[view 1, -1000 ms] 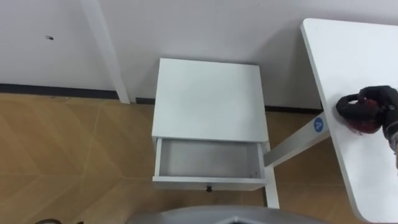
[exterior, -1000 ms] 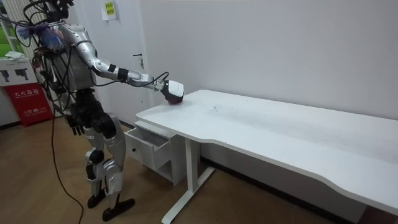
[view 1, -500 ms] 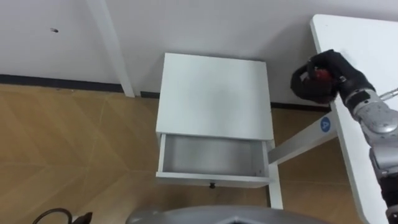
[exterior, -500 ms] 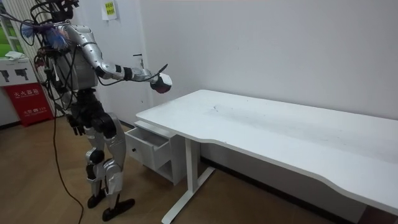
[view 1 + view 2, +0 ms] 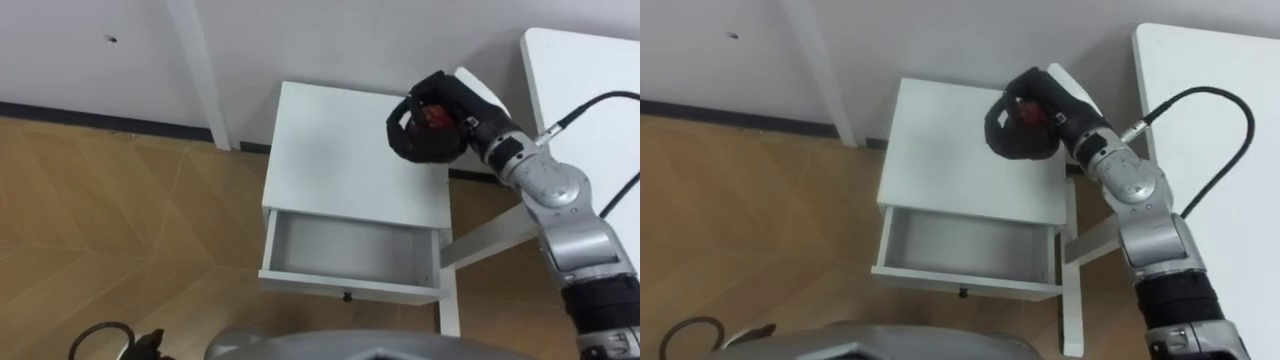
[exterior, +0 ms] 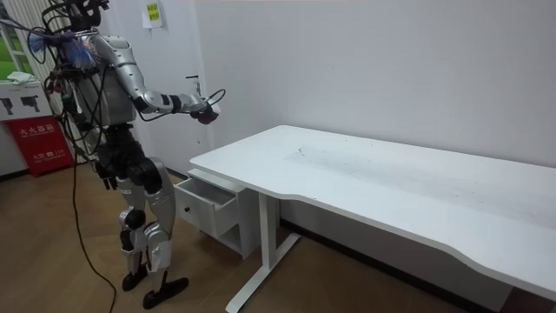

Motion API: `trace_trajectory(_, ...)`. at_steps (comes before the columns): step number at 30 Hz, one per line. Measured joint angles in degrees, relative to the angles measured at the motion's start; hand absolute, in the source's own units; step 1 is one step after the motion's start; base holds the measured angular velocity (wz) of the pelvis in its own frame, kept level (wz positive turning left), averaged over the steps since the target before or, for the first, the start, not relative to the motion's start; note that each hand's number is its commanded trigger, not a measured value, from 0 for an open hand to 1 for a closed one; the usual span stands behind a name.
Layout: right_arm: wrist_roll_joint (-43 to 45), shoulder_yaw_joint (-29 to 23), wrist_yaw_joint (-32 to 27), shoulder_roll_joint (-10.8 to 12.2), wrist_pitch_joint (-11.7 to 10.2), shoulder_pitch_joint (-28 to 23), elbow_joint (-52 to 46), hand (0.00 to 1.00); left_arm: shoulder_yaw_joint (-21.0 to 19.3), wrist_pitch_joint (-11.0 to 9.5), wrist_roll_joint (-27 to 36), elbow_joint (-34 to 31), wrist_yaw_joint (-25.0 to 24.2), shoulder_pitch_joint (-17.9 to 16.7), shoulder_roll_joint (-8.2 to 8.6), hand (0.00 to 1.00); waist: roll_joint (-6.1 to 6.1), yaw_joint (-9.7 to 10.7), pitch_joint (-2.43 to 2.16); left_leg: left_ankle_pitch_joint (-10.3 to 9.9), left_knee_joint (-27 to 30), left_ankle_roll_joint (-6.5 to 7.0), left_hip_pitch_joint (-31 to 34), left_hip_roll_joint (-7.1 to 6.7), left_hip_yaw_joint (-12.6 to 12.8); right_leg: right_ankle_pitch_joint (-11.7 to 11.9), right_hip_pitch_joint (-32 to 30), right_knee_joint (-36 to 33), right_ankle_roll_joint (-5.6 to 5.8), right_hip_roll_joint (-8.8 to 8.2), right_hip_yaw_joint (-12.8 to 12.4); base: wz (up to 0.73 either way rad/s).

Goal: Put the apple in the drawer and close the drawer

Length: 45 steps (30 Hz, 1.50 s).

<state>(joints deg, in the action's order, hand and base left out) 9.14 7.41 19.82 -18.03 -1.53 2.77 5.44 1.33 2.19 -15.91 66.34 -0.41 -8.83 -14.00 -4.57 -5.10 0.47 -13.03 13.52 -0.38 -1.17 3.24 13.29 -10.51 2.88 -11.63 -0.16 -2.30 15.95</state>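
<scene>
The robot's right hand, black-gloved, sits in the upper right of centre of the left eye view, its fingers curled tightly round a small red apple, of which just a patch shows between them. Hand and apple are held above the back right corner of a white square-topped bedside cabinet, clear of its top. The silver forearm runs from the hand down to the lower right corner of the frame. The cabinet's single white drawer is pulled out toward the bottom of the frame and its pale inside is bare; a small dark knob sits in the middle of its front panel. The apple is well behind the drawer opening, over the closed top, not over the drawer. A white flat-topped desk fills the upper right corner, and its white slanting leg passes just beside the cabinet's right edge. Light brown wooden flooring covers the left half, bordered at the top by a dark skirting strip under a white wall, with a white upright post standing against it. In the room view the robot stands upright at the left, beside the cabinet, its right arm stretched out at chest height toward the wall. Its left hand hangs low by the hip; whether it is open or closed cannot be told.
</scene>
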Motion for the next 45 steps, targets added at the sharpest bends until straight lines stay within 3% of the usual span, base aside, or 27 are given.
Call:
trace_trajectory(7, 0.04, 7.68, 2.75, 1.08, 1.37, 0.51, 0.06, 1.0, 1.85, 0.53, -0.01, -0.09, -0.05, 0.67, 0.15, 0.0, 0.41, -1.6, 0.21, 0.0, 0.27, 0.01, 0.21, -0.01, -0.87, 0.01, -0.02, 0.27, 0.01, -0.12, 0.93, 0.05)
trace_trajectory(12, 0.19, 7.82, 4.74, 3.11, 2.54, 0.52, 0.06, 1.0, 1.94, 1.74, 0.02, -0.07, -0.11, 1.05, 0.77, 0.0, 1.41, -1.64, -0.15, 0.02, 0.34, 0.02, 1.04, -0.04, -1.32, 0.06, 0.02, 0.9, 0.08, -0.12, 1.46, 0.07)
trace_trajectory(17, 0.22, 10.02, 5.64, 3.46, 2.89, 0.54, 0.06, 1.0, 2.39, 1.75, -0.01, -0.1, 0.1, 1.49, 1.46, 0.0, 2.53, -1.72, 0.1, 0.04, 0.24, -0.01, 0.86, -0.04, -1.39, 0.05, -0.04, 1.02, 0.07, -0.18, 1.48, 0.01)
trace_trajectory(18, 0.23, 10.76, 6.1, 3.47, 2.91, 0.53, 0.1, 0.96, 2.81, 1.75, 0.0, -0.22, 0.36, 1.51, 1.55, 0.0, 2.57, -1.68, 0.13, 0.06, 0.19, -0.04, 0.82, -0.05, -1.39, 0.05, -0.03, 1.01, 0.07, -0.28, 1.49, 0.0)
trace_trajectory(19, 0.27, 11.65, 6.68, 3.46, 2.92, 0.53, 0.19, 0.73, 3.43, 1.74, -0.01, -0.42, 0.73, 1.51, 1.57, 0.0, 2.52, -1.67, 0.1, 0.07, 0.17, -0.05, 0.77, -0.05, -1.38, 0.05, -0.03, 1.0, 0.07, -0.25, 1.47, 0.0)
trace_trajectory(20, 0.32, 12.0, 7.05, 3.5, 2.92, 0.49, 0.19, 0.0, 3.45, 1.73, -0.01, -0.54, 0.95, 1.54, 1.68, 0.0, 2.47, -1.67, 0.09, 0.07, 0.14, -0.06, 0.76, -0.05, -1.39, 0.05, -0.03, 1.0, 0.07, -0.24, 1.47, 0.0)
trace_trajectory(25, 1.62, 13.7, 8.78, 3.58, 2.99, 0.45, 0.67, 0.0, 4.45, 1.55, -0.01, -1.19, 1.33, 1.81, 1.82, 0.0, 1.65, -1.55, -0.28, 0.07, 0.09, -0.06, 0.7, -0.05, -1.6, 0.05, 0.02, 1.0, 0.07, -0.34, 1.44, 0.0)
trace_trajectory(31, 2.45, 13.82, 10.17, 3.59, 4.23, 0.37, 0.66, 0.0, 4.52, 1.59, 0.01, -1.19, 1.44, 2.01, 1.72, 0.0, 1.09, -1.45, -0.19, 0.1, 0.14, 0.0, 0.86, -0.05, -1.6, 0.06, 0.14, 0.97, 0.08, -0.44, 1.4, 0.0)
trace_trajectory(45, 2.46, 13.82, 11.67, 3.65, 4.26, 0.37, 0.61, 0.0, 4.56, 1.61, 0.03, -1.19, 1.4, 2.02, 1.74, 0.0, 1.08, -1.41, -0.06, 0.1, 0.2, 0.02, 1.03, -0.07, -1.66, 0.06, 0.08, 0.97, 0.08, -0.43, 1.44, 0.0)
